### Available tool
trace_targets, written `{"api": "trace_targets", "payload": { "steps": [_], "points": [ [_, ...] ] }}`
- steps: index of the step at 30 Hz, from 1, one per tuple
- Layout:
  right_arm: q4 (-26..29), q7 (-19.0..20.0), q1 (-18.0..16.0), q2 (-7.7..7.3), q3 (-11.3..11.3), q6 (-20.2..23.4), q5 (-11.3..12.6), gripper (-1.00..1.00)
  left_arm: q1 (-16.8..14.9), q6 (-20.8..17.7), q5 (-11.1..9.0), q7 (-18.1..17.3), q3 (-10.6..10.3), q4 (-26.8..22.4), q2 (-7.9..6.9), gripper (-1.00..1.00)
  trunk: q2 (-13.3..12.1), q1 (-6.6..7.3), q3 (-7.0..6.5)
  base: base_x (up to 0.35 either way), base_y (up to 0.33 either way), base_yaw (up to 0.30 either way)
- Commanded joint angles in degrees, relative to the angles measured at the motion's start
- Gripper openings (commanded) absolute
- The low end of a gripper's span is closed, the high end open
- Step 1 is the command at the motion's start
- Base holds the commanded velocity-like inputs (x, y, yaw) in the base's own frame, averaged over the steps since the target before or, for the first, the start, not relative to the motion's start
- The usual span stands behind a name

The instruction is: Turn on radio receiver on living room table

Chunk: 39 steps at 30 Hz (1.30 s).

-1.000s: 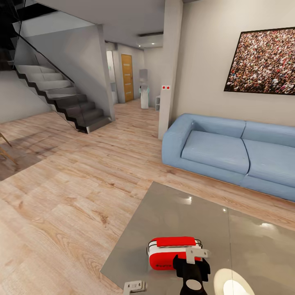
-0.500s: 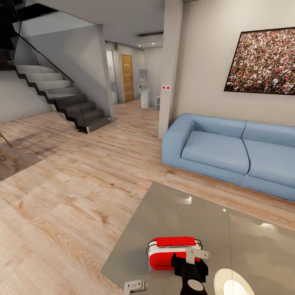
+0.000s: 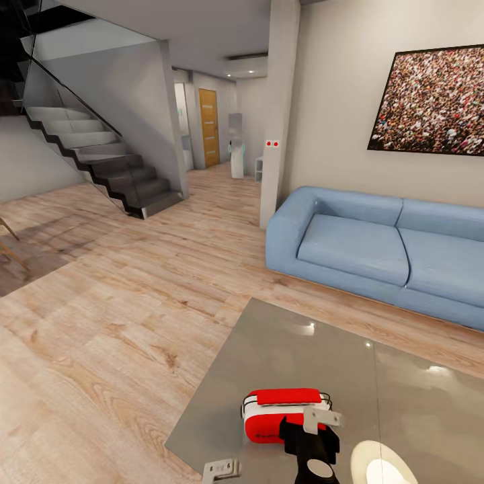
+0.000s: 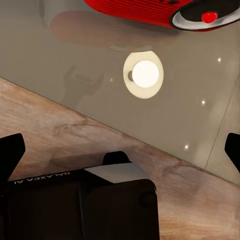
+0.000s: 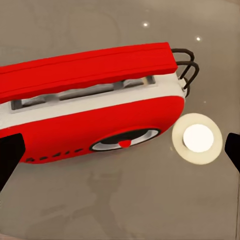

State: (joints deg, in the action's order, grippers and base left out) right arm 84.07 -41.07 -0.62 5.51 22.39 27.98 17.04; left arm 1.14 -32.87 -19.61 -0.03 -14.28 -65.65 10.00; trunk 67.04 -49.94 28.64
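My right gripper hangs over the radio receiver at the table's six o'clock edge, fingers spread and empty, lined up to press its dial. My left gripper waits at seven o'clock, released too.

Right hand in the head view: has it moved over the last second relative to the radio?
Yes, slightly. The right hand has crept left across the front of the radio receiver, which has stayed put on the table.
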Motion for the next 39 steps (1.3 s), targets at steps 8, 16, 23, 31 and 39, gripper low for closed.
{"api": "trace_targets", "payload": {
  "steps": [8, 16, 23, 31, 39],
  "points": [
    [-0.11, 0.02, 0.0, -0.21, 0.18, -0.01, -0.26, 1.0, 0.0, 0.0, 0.01, -0.06, -0.04, 0.0, 0.0, 1.0, 0.0, 0.0, 0.0, 0.0, 0.0, 0.0],
    [-0.05, 0.06, 0.0, -0.24, 0.63, -0.55, -0.54, 1.0, 0.01, 0.01, -0.08, 0.02, -0.05, 0.0, 0.0, 1.0, 0.0, 0.0, 0.0, 0.0, 0.0, 0.0],
    [-0.07, -0.1, 0.0, -0.24, 0.53, -0.62, -0.29, 1.0, 0.01, 0.04, -0.02, 0.03, -0.05, 0.0, 0.0, 1.0, 0.0, 0.0, 0.0, 0.0, 0.0, 0.0],
    [-0.05, -0.14, 0.0, -0.24, 0.44, -0.57, -0.34, 1.0, 0.0, 0.09, 0.05, 0.03, -0.05, 0.0, 0.0, 1.0, 0.0, 0.0, 0.0, 0.0, 0.0, 0.0],
    [-0.05, -0.03, 0.0, -0.24, 0.23, -0.55, -0.26, 1.0, 0.0, 0.17, -0.06, 0.15, 0.16, -0.37, -0.21, 1.0, 0.0, 0.0, 0.0, 0.0, 0.0, 0.0]
  ]
}}
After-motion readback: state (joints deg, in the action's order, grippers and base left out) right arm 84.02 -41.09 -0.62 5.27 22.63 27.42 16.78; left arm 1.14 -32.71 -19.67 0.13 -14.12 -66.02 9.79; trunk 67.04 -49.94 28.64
